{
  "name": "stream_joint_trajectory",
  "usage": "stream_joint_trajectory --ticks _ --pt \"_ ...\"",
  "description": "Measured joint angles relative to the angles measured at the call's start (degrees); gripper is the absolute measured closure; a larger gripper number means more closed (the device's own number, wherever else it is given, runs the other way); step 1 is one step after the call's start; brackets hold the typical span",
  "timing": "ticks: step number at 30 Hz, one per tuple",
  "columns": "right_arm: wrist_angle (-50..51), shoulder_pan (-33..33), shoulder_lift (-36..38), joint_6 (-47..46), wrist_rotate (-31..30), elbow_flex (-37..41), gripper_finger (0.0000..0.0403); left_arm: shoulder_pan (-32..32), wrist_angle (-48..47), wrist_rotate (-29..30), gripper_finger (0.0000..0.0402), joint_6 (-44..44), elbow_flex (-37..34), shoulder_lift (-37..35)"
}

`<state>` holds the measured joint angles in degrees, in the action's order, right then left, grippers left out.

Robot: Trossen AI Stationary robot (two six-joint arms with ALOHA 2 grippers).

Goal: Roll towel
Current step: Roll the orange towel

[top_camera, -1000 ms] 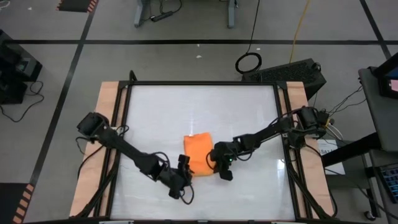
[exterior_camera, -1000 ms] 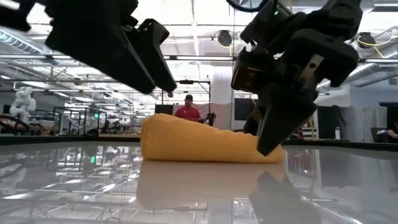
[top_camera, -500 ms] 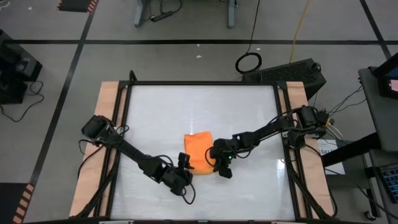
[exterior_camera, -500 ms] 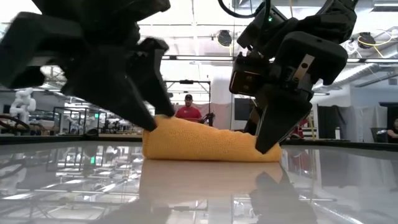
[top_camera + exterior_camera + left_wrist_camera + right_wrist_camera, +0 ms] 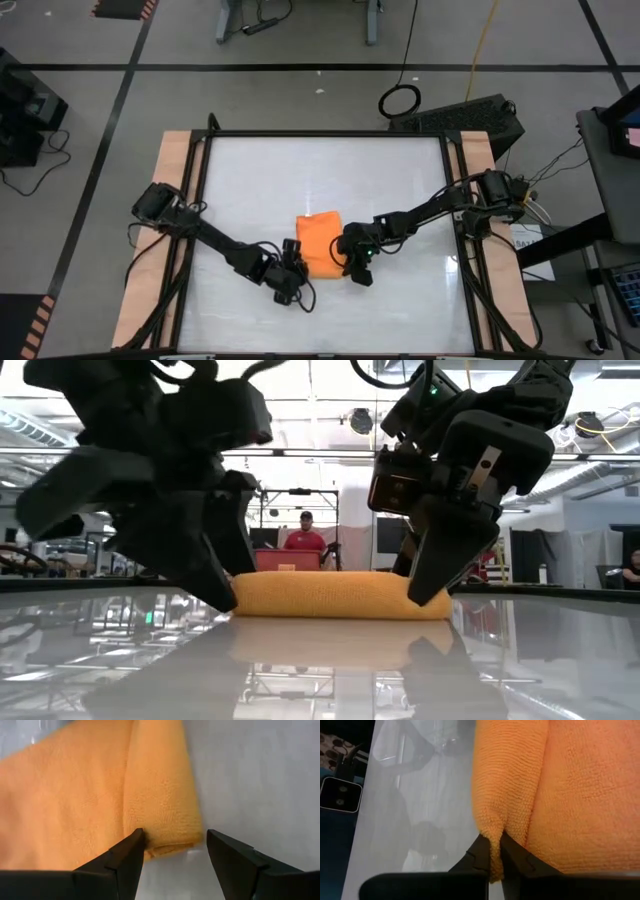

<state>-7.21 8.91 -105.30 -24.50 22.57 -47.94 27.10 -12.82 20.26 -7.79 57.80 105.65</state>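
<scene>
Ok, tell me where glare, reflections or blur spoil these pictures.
High view: pale glare streak on the table. Low view: glossy top mirrors the towel and the ceiling lights; the left hand looks smeared. Right wrist view: the right hand is sharp.

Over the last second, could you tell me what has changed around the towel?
The left gripper moved in and down to the towel, its open fingers now straddling the rolled edge's corner. The towel's raised left end dropped flat. The right gripper stayed pinched on the other corner.
</scene>
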Motion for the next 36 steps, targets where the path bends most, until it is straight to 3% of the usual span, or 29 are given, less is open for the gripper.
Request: stream_joint_trajectory --ticks 5,14,19,23,30,36 --pt "-1.1 -0.1 0.0 -1.2 -0.1 0.0 0.0392 -1.6 1.9 -3.4 0.0221 -1.0 0.0 1.2" --pt "-1.0 -1.3 0.0 -8.3 1.9 0.0 0.0392 -1.9 2.8 -4.9 0.0379 -8.5 0.3 2.2" --pt "-1.5 -1.5 0.6 -9.6 4.9 0.0 0.0384 -2.0 2.7 -5.5 0.0382 -12.6 0.3 2.1" --pt "-1.2 -1.6 4.3 -4.5 0.6 0.1 0.034 -2.1 2.6 -7.3 0.0383 -16.2 0.3 2.0" --pt "0.6 -0.6 14.0 12.7 -5.5 0.0 0.0227 -3.0 3.6 -13.9 0.0384 -21.9 0.3 2.0" --pt "6.0 6.0 17.6 26.7 -9.1 0.0 0.0204 -4.0 6.3 -18.8 0.0384 -23.5 0.2 1.9"
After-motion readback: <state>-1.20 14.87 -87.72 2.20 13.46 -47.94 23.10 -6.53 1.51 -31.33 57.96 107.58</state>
